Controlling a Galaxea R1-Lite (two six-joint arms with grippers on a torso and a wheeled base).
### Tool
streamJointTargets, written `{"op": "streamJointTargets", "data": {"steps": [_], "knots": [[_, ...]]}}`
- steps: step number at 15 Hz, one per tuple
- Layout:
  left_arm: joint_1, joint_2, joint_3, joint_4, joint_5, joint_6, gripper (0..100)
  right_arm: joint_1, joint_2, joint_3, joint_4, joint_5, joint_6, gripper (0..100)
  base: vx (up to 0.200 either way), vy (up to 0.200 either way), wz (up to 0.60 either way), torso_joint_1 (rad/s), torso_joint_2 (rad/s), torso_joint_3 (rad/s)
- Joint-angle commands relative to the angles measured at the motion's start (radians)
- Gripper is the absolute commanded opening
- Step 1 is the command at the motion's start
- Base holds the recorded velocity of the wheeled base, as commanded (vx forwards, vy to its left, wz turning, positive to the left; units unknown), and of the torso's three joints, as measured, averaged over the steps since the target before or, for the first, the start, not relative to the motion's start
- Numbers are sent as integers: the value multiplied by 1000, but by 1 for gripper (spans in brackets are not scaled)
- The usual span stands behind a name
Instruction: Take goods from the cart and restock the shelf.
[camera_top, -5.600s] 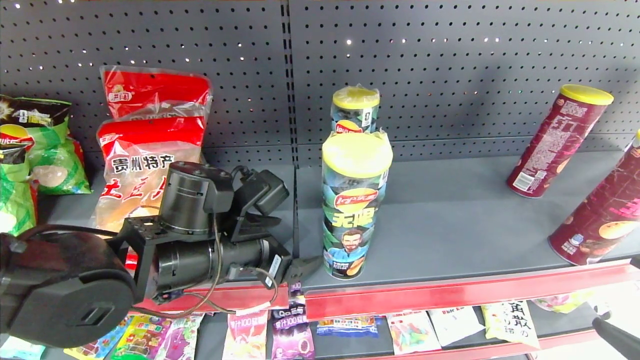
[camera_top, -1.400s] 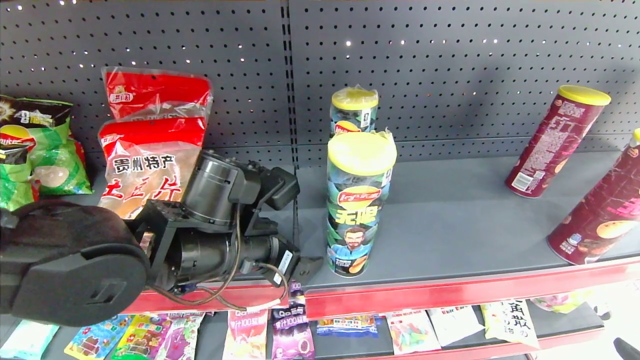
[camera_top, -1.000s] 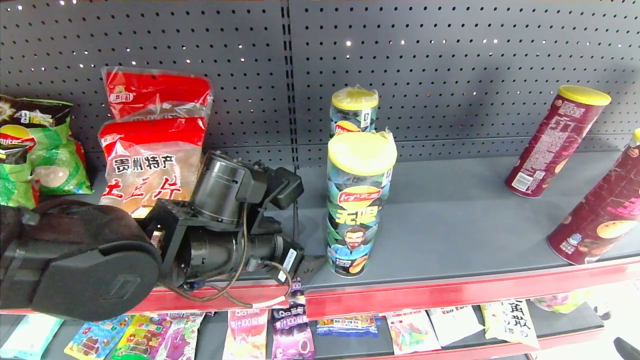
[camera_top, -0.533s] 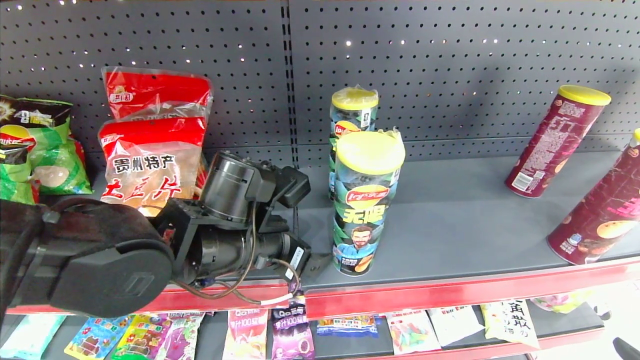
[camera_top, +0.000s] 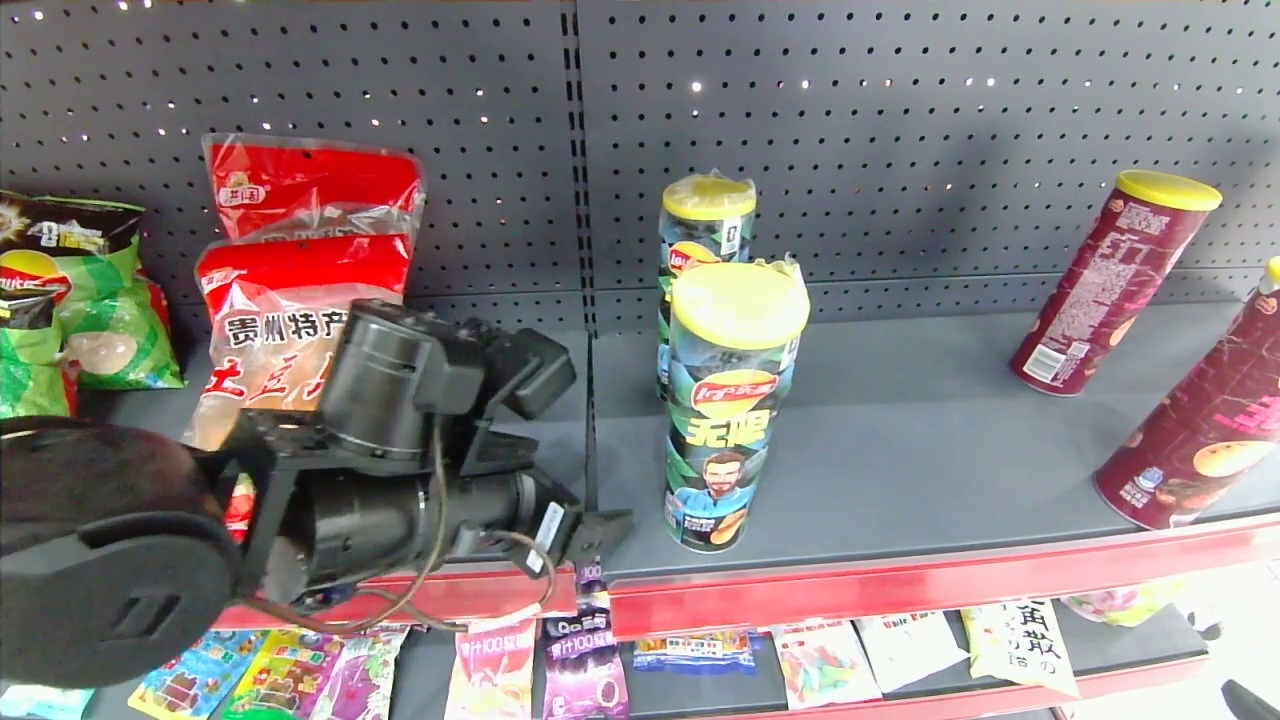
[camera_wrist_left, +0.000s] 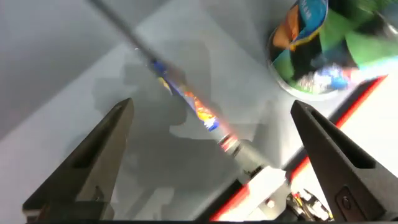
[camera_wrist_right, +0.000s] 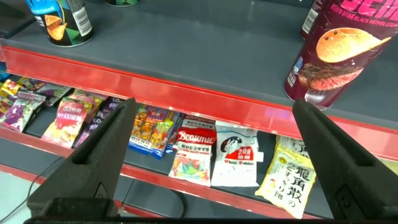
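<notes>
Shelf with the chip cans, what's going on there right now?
A robot is restocking. The front can stands upright near the shelf edge, before a second can. The left gripper is open and empty beside it, not touching. The right gripper, also open and empty, hangs before the shelf by a maroon can.

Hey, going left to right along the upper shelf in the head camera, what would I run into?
On that shelf: green chip bags → red snack bags → left claw, open → front yellow-lidded can → rear maroon can → front maroon can at the picture's edge.
</notes>
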Motion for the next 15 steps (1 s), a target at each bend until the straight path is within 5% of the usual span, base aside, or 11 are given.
{"op": "streamJointTargets", "data": {"steps": [1, 3, 5, 7, 8, 9, 10, 12, 15], "knots": [[63, -369, 260, 13, 15, -1, 100, -15, 3, 0, -1, 0, -1, 100, 0, 0, 0, 0, 0, 0], [108, -679, 456, 120, 40, -1, 100, -47, -6, -3, 45, 1, -1, 100, 0, 0, 0, 0, 0, 0], [212, -1001, 484, 416, 40, -7, 100, -67, -23, -53, 160, 0, 0, 100, 0, 0, 0, 0, 0, 0], [421, -1208, 427, 698, 40, -40, 100, -134, -40, -95, 249, -17, 0, 100, 0, 0, 0, 0, 0, 0], [482, -1245, 424, 741, 40, -55, 100, -165, -49, -98, 266, -17, 2, 100, 0, 0, 0, 0, 0, 0], [620, -1325, 439, 795, 40, -90, 100, -255, -67, -99, 311, -19, 0, 100, 0, 0, 0, 0, 0, 0], [682, -1380, 462, 821, 37, -93, 100, -320, -87, -93, 349, -17, 0, 100, 0, 0, 0, 0, 0, 0], [685, -1563, 536, 804, 14, -90, 100, -412, -201, -76, 464, 1, -3, 100, 0, 0, 0, 0, 0, 0], [697, -1639, 636, 616, -40, -92, 100, -389, -399, -13, 501, 24, 2, 100, 0, 0, 0, 0, 0, 0]]}}
